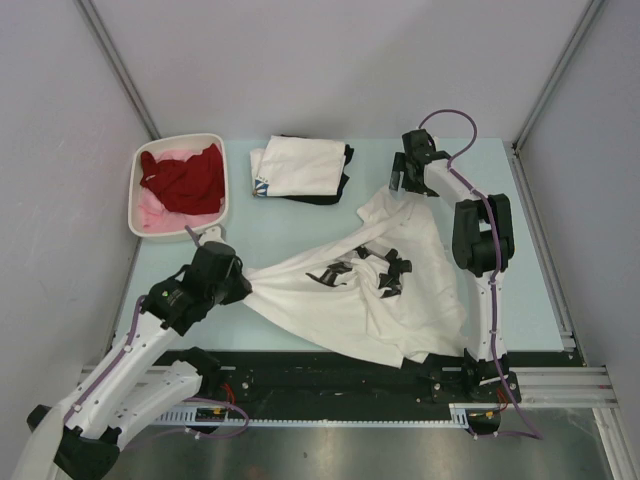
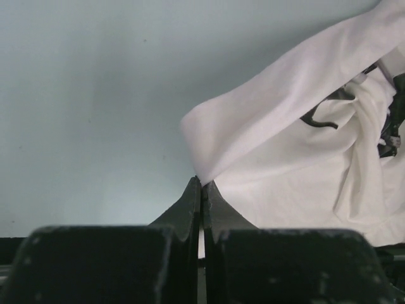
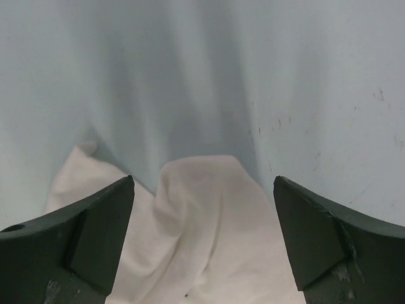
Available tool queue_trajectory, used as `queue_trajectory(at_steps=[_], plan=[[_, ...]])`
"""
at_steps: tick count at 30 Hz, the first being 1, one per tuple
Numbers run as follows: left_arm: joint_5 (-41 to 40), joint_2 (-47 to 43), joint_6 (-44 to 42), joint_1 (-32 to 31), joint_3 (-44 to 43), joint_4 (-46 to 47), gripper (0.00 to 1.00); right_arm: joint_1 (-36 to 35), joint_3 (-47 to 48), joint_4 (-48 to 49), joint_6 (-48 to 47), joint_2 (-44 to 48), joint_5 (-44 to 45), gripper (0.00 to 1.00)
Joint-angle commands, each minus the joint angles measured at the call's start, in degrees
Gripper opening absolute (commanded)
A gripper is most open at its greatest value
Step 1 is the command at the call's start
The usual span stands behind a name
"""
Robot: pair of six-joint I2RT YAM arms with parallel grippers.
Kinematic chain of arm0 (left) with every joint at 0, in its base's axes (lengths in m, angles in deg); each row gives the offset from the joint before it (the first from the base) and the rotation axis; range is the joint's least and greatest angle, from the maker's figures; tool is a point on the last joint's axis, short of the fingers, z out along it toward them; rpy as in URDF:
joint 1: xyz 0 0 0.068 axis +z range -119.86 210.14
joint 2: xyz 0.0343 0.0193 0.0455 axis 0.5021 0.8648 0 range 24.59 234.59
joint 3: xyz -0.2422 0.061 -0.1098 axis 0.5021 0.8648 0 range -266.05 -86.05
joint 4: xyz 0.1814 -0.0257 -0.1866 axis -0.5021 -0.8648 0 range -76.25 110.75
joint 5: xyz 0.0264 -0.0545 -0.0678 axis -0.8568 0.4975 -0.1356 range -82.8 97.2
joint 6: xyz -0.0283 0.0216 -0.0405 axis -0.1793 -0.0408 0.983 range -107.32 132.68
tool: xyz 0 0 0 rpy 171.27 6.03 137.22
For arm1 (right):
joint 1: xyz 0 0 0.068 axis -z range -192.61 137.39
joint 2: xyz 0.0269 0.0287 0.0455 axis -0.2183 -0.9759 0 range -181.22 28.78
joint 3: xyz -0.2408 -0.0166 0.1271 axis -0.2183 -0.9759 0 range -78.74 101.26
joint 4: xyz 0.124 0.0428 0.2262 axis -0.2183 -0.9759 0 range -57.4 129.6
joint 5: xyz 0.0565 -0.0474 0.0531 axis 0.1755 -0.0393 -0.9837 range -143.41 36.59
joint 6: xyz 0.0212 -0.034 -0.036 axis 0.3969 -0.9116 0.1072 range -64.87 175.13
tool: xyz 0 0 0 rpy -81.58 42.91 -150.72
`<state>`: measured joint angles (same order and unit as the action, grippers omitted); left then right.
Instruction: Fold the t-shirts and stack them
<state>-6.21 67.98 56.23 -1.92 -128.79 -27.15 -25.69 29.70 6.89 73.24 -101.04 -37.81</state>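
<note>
White cloth sprawls across the pale table (image 1: 300, 225) seen from above: a cream shirt (image 1: 380, 300) with black print lies rumpled near the front edge, one corner drawn out in a taut strip to my left gripper (image 1: 243, 283), which is clamped on it. My right gripper (image 1: 397, 178) hangs over the shirt's far edge, at the back right of the table. Behind the shirt sits a folded stack (image 1: 300, 168), a cream shirt with a small blue mark on top of a black one. At the back left a white basin (image 1: 135, 200) holds a dark red shirt (image 1: 185, 180) bunched over a pink one (image 1: 150, 210).

From my left wrist, the black fingers (image 2: 190, 206) are pressed together, pinching the tip of the cream shirt (image 2: 297, 145). The cloth rises from the pinch as a broad band and spreads to the right in loose folds, black print showing among them. Bare table (image 2: 95, 114) fills the left side.

From my right wrist, the jaws stand wide apart, one dark finger (image 3: 82, 234) at each lower corner, gripping nothing. Between them, below, lies a creased edge of the cream shirt (image 3: 202, 228) on the table (image 3: 253, 76). Whether the fingers touch the cloth I cannot tell.
</note>
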Motion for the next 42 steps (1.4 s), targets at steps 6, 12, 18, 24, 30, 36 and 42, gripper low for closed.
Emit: queue_trajectory(at_steps=[6,12,18,24,30,36,42], plan=[[3.65,0.19,-4.61,4.81,-1.91,-0.1,0.0,-2.73,-0.42,5.62,-3.51,1.76,2.85,0.96],[5.67,0.46,-4.0,4.81,0.55,1.75,0.0,-6.42,-0.25,9.15,-8.44,5.19,4.54,0.96],[6.38,0.29,-3.65,4.81,0.55,2.2,0.0,-6.52,3.88,6.61,-7.04,1.68,-0.38,0.92],[6.82,0.55,-3.82,4.81,0.64,2.28,0.0,-5.55,5.46,6.69,-4.58,-3.15,-3.72,0.84],[7.08,1.34,-4.17,4.89,1.26,2.81,0.0,-4.32,7.66,6.96,-2.64,-7.73,-7.85,0.75],[7.17,2.48,-4.35,5.07,1.08,3.6,0.0,-4.76,8.63,7.13,-2.2,-9.57,-9.09,0.64],[6.99,2.4,-4.53,5.42,1.26,3.6,0.0,-5.2,8.01,6.69,-2.02,-8.61,-8.39,0.16]])
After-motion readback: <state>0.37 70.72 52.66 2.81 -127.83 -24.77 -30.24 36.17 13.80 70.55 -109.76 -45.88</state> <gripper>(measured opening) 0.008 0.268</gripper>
